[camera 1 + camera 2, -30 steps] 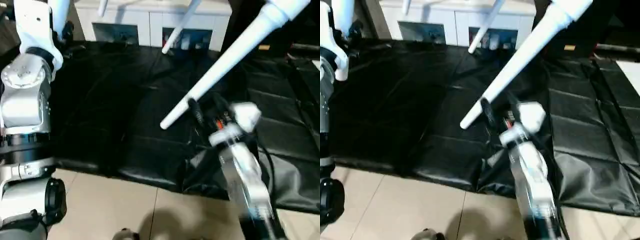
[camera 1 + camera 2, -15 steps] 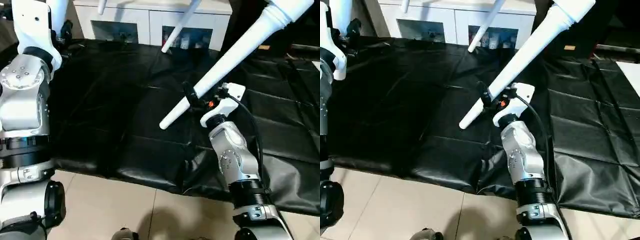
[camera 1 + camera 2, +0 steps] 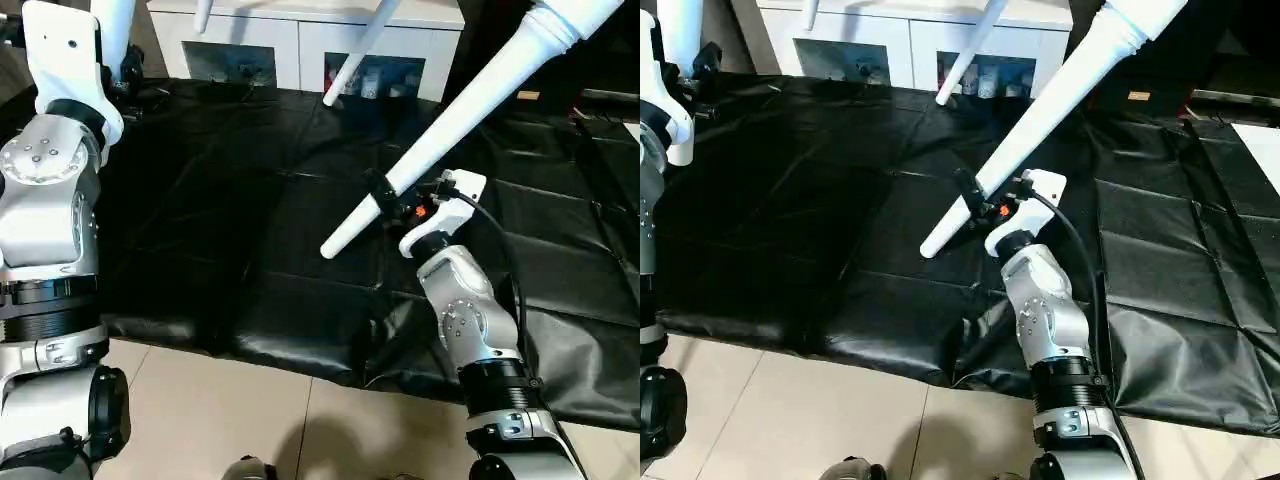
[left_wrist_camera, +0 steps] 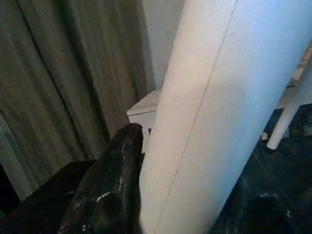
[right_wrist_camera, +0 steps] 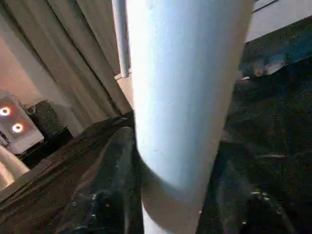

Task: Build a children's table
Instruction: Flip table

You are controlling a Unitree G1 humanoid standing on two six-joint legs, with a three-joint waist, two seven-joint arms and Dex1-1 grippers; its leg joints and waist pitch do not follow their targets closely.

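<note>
While our right gripper point(image 3: 385, 195) clamps one long tapered white plastic table leg point(image 3: 460, 110) near its tip, above the black floor sheet point(image 3: 240, 200), our left gripper point(image 4: 146, 195) grips another white leg point(image 4: 214, 112).

A pale tiled floor point(image 3: 200, 420) carries a creased black sheet point(image 3: 820, 200), which reaches back to a white cabinet point(image 3: 300, 40), apparently standing at the sheet's far edge.
</note>
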